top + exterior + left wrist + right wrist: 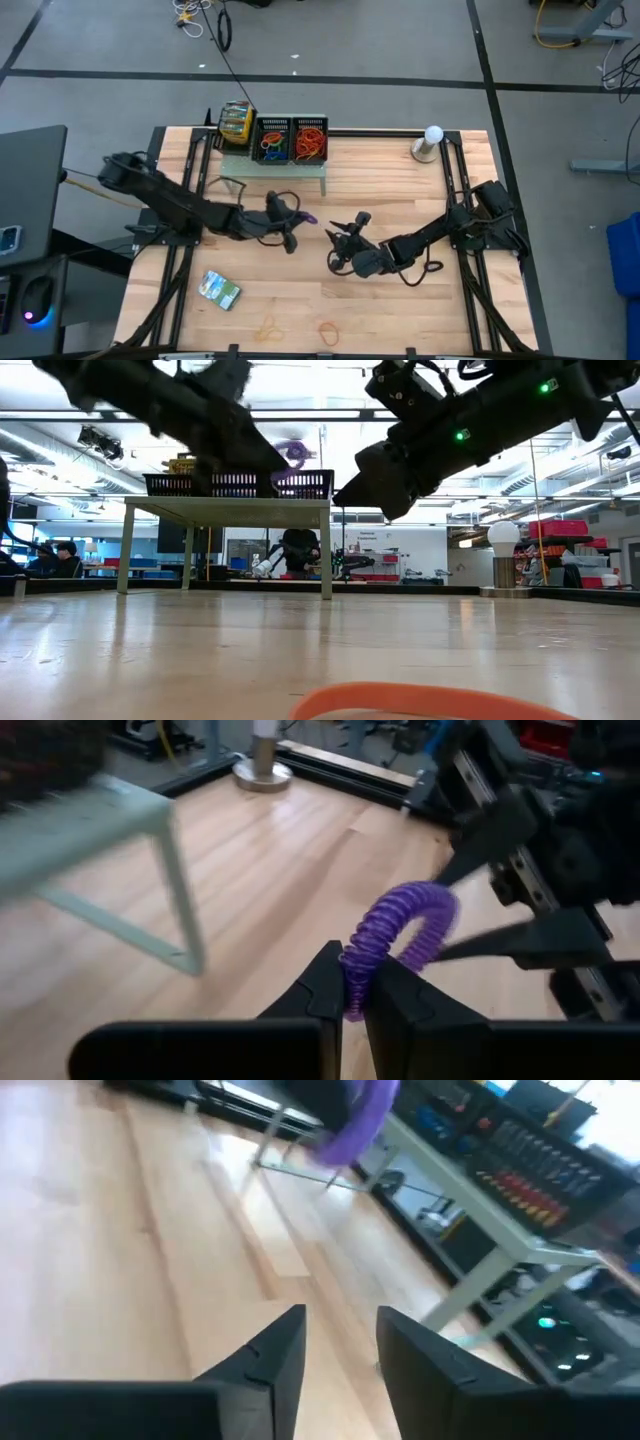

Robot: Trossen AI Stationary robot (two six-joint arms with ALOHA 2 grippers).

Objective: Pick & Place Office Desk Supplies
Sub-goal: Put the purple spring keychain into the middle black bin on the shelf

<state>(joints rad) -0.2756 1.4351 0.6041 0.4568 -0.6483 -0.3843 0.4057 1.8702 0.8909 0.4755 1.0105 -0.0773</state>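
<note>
Left gripper (355, 995): clamped on purple coiled band (400, 925), raised above mid-table.
Right gripper (335, 1340): fingers apart, empty, just beside the band.
Mesh trays (290, 140): already stocked with orange, blue and green bands, on pale-green shelf (275, 168).
Outstanding: green-white packet (219, 290) and two tan-orange loops (328, 329) lay near table's front edge.
Progress: judged partly done; purple band not yet placed.

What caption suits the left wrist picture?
Left gripper shut on a purple coiled band, right gripper open just beyond.
</note>
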